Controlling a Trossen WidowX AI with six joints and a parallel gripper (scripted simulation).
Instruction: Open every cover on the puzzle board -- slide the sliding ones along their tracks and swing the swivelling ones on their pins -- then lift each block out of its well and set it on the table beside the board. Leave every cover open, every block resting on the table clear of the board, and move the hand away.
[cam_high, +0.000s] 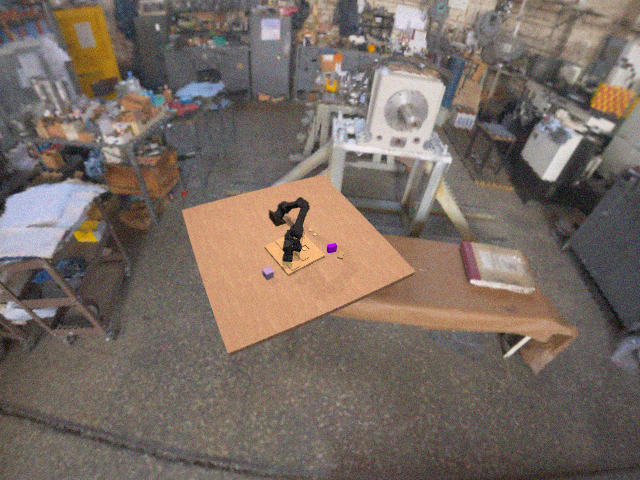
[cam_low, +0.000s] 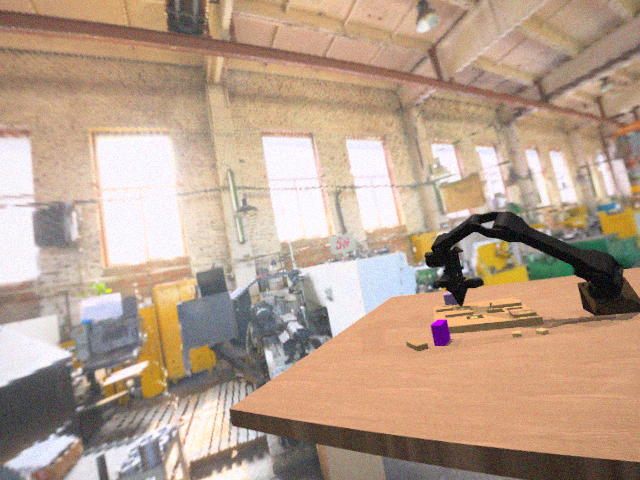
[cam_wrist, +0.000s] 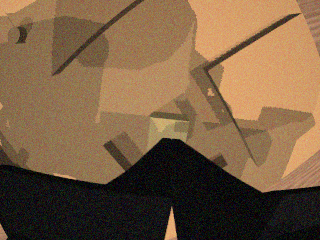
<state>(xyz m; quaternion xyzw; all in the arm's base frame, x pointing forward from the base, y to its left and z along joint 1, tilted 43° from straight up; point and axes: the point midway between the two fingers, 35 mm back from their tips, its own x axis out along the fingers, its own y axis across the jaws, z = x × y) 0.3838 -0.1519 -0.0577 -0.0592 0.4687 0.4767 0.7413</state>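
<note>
The wooden puzzle board (cam_high: 316, 255) (cam_low: 491, 324) (cam_wrist: 240, 27) lies on the table with thin dark slots and raised strips. My gripper (cam_low: 460, 303) (cam_wrist: 169, 147) is shut and empty, pointing down low over the board. In the wrist view a small pale yellow-green square piece (cam_wrist: 168, 127) shows on the board just beyond the fingertips, partly hidden by them. A bright purple block (cam_high: 331, 248) (cam_low: 440, 332) stands on the table beside the board. A lavender block (cam_high: 267, 272) (cam_low: 449, 298) rests on the table off another side. The arm's shadow covers much of the board, and I cannot tell how each cover stands.
A flat wooden piece (cam_high: 340, 255) (cam_low: 416, 344) lies on the table near the purple block. Two small wooden bits (cam_low: 516, 333) (cam_low: 541, 331) lie beside the board, toward the arm's base (cam_low: 607, 297). The table's front edge (cam_low: 413, 440) shows in the exterior view.
</note>
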